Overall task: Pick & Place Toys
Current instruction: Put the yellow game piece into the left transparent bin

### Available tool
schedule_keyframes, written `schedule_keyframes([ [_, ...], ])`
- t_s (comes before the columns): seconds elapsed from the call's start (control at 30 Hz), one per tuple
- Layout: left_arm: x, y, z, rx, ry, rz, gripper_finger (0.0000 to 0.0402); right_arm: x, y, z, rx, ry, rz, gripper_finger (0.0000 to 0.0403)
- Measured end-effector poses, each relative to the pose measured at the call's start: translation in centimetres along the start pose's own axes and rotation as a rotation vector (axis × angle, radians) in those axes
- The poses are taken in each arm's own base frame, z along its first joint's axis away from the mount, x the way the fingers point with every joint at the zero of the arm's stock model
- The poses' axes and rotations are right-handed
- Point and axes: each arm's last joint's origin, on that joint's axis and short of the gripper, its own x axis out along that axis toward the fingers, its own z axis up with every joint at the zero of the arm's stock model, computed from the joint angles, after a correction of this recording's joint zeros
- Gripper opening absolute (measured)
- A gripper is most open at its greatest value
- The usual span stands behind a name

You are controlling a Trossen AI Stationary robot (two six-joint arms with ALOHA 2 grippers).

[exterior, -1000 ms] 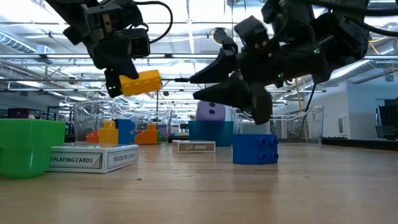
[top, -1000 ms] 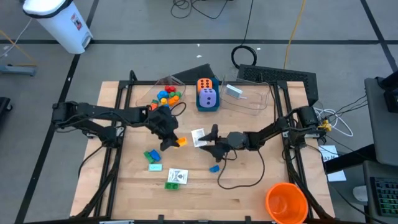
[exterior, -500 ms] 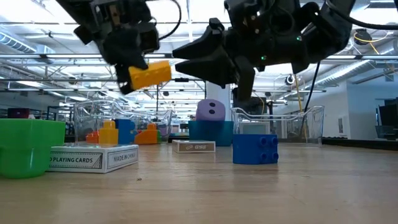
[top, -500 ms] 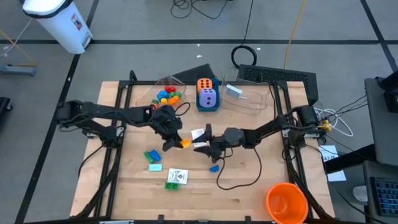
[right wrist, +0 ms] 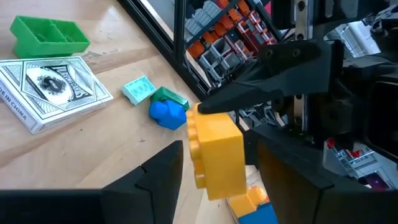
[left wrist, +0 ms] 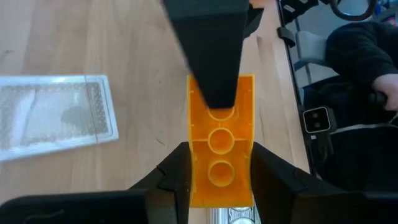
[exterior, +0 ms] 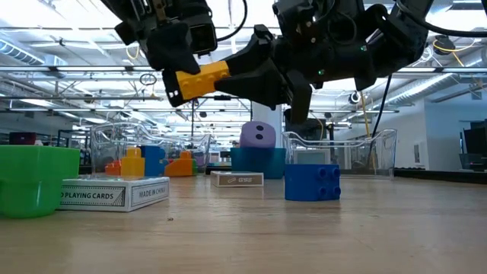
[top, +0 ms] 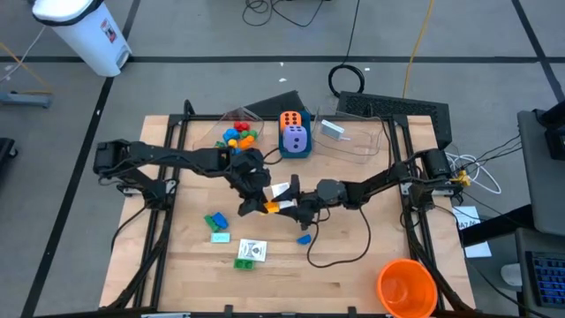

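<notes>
High view puts both arms meeting over the middle of the wooden table [top: 353, 274], so look there first. Your left gripper [top: 256, 201] is clamped on a chunky orange-yellow plastic building brick [top: 272, 208], held up in the air; the low view shows that brick well above the tabletop, between the two dark arms. Your right gripper [top: 284, 207] has its fingers spread apart, one on either side of the same brick; the right wrist view shows the brick sitting between them, but you cannot tell whether they touch it.

Below the pair, a small blue plastic brick [top: 305, 238] lies on the table. Nearer the left arm's side you have a green brick [top: 212, 221], a teal tile [top: 220, 237], a boxed deck of playing cards [top: 252, 249] and another green piece [top: 244, 263] touching it. At the far edge, a clear plastic tub [top: 237, 128] holds a heap of coloured bricks [top: 237, 136], and just beside it the orange dotted die [top: 290, 120] and purple dotted die [top: 295, 138] sit in a blue box [top: 297, 151]. A big orange cup [top: 406, 287] stands at the near right corner.
</notes>
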Motion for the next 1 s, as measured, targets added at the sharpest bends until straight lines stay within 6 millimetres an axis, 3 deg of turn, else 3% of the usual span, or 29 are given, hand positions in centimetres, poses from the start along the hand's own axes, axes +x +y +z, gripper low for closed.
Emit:
schedule_keyframes([
  [0.17, 0.3, 0.1, 0.3, 0.015, 0.016, -0.003, 0.0123, 0.0, 0.0, 0.0, 0.002, 0.006, 0.003, 0.0175],
  [0.37, 0.2, 0.2, 0.3, 0.012, 0.015, -0.008, 0.0136, 0.0, 0.0, -0.1, -0.017, 0.023, -0.009, 0.0093],
  [0.67, -0.7, 0.9, 0.6, 0.008, -0.019, 0.030, 0.0244, 0.0, -0.1, -0.1, -0.001, 0.033, -0.038, 0.0091],
  [1.0, -5.0, 1.3, 1.4, 0.080, -0.134, 0.145, 0.0269, -0.1, -0.3, -0.1, -0.019, 0.079, -0.080, 0.0091],
])
